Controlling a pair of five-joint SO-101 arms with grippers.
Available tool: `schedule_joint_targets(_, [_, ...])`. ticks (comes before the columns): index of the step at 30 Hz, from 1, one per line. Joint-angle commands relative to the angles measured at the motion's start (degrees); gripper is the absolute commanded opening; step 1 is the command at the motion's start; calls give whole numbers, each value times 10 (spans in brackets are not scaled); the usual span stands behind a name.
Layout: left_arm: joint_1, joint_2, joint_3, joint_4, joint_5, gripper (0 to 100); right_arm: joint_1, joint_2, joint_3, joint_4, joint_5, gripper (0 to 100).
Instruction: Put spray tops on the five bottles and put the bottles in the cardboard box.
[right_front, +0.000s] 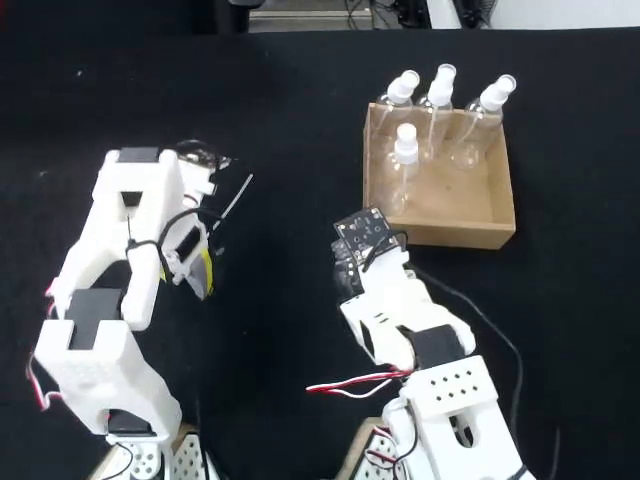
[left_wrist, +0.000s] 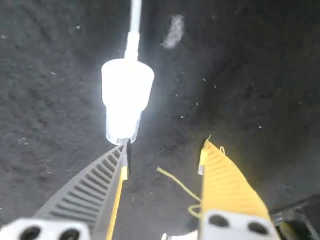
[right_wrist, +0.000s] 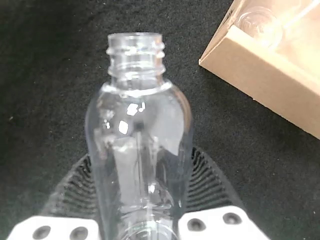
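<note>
So that its neck is free for capping, my right gripper (right_wrist: 142, 167) clamps the bottle (right_wrist: 137, 110) by its body beside the cardboard box (right_wrist: 265, 75), while my left gripper (left_wrist: 162, 155) gapes over the spray top (left_wrist: 126, 100).

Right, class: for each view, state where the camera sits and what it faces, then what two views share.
High view: fixed above, looking down on the table; left arm, right arm and cardboard box show.
Left wrist view: on the left wrist, facing down past the open left gripper at a spray top.
Right wrist view: on the right wrist, looking along the right gripper, shut on an uncapped bottle.
Shared: high and right wrist views both show the cardboard box.
</note>
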Motion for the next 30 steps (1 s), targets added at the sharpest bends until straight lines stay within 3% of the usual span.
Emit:
schedule_joint_targets(1, [6,-39,30,-59,48,224,4,-13,-5,-11,7,12])
schedule_joint_targets(11, [-95,-39,-7,-169,159,224,4,-13,-4,-11,7,12])
schedule_joint_targets(15, [-100,-38,-8,-224,207,225,4,-13,-4,-11,7,12])
schedule_joint_targets(18, [-86,-37,-11,-247,281,225,4,-13,-4,-11,7,12])
schedule_joint_targets(21, [-67,-44,-24,-239,358,226,4,-13,-4,-11,7,12])
schedule_joint_targets(27, [-57,-37,-120,-114,535,227,4,-13,-4,-11,7,12])
schedule_joint_targets(30, [-56,-32,-138,-88,637,294,4,-13,-4,-11,7,12])
